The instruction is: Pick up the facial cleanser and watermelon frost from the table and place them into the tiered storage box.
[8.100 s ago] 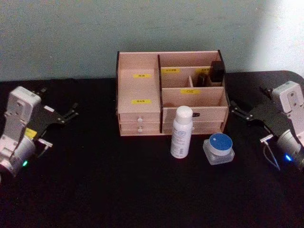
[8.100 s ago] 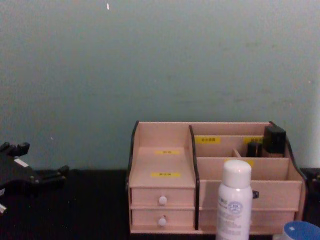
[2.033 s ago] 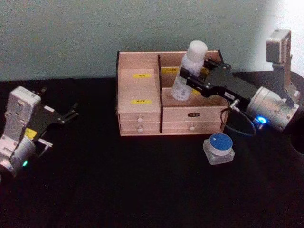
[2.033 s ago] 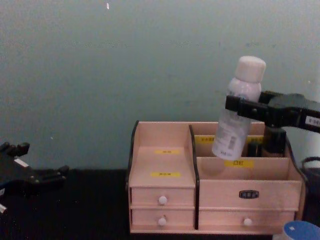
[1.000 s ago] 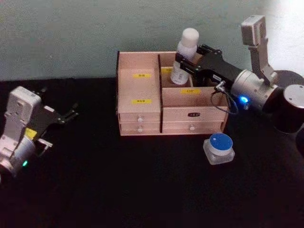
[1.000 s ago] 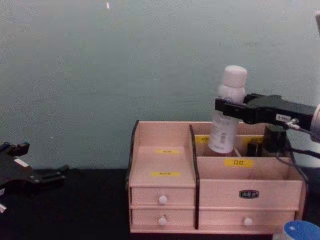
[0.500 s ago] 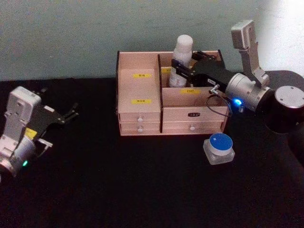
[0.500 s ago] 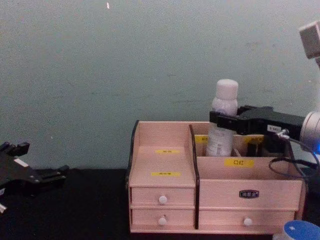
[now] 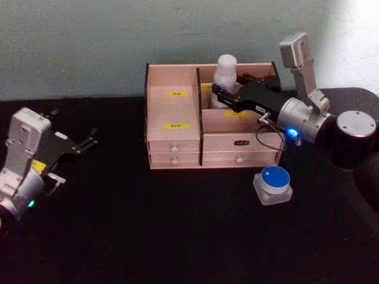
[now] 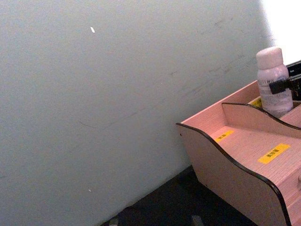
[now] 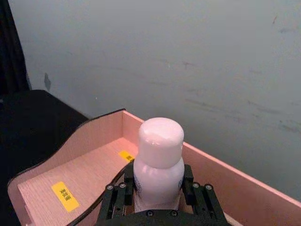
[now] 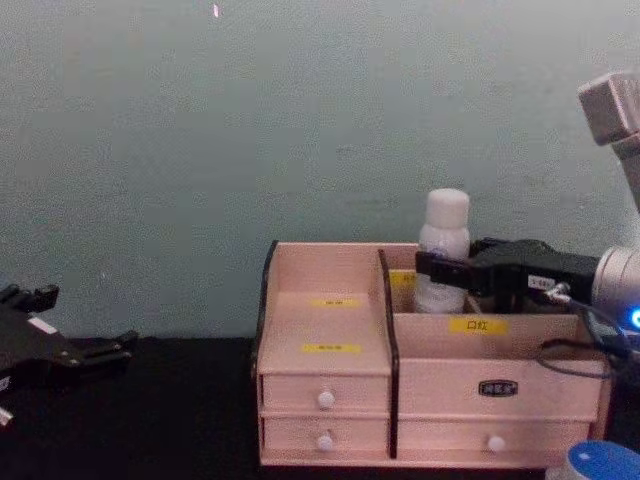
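Note:
A white bottle [image 9: 226,66] with a white cap stands upright in the rear left compartment of the tiered storage box [image 9: 173,127], its lower half hidden below the wooden wall. My right gripper [image 9: 220,92] is shut on its body just under the cap, seen close in the right wrist view as black fingers [image 11: 121,197] on both sides of the bottle [image 11: 160,155]. From the chest the bottle [image 12: 443,225] rises above the box [image 12: 325,330] with the gripper [image 12: 440,272] around it. A clear jar with a blue lid [image 9: 273,184] sits on the table. I cannot tell which item is the cleanser.
My left gripper [image 9: 89,141] rests open at the far left of the black table [image 9: 148,231], away from the box. The jar [image 12: 600,462] stands in front of the box's right drawers. A pale wall runs close behind the box [image 10: 225,160].
My right gripper has carried the white bottle from the table up over the box and lowered it into the rear compartment. In the last half second it sank further. The left arm stayed still.

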You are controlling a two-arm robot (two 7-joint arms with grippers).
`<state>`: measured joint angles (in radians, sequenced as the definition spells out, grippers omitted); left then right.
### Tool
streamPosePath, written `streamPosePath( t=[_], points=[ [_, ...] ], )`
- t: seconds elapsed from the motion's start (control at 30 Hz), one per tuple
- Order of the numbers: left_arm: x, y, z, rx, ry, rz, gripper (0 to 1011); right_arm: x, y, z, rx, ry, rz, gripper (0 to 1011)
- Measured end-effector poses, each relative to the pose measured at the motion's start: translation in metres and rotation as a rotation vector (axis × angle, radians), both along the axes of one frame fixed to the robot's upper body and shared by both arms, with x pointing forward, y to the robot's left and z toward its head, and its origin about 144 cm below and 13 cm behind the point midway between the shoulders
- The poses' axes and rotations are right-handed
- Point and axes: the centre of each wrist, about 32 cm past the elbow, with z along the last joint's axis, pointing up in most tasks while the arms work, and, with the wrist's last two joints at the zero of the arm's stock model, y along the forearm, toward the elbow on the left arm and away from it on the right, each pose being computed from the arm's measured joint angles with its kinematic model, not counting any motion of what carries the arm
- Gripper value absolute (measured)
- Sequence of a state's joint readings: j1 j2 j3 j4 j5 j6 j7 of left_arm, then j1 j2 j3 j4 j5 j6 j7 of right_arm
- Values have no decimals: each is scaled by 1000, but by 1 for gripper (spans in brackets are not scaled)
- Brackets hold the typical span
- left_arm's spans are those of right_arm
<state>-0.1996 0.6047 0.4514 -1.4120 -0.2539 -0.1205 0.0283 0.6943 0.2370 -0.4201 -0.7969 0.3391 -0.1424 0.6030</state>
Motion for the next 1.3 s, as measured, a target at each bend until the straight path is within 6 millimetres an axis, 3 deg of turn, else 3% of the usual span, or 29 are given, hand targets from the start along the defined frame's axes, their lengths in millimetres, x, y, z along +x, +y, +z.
streamPosePath(
  t=[0.9, 1.3],
  points=[
    [0, 0, 0, 0, 0, 0, 1001, 1, -1, -5, -10, 27, -6, 596],
    [0, 0, 0, 0, 0, 0, 1001, 1, -1, -5, -8, 25, -6, 916]
  ],
)
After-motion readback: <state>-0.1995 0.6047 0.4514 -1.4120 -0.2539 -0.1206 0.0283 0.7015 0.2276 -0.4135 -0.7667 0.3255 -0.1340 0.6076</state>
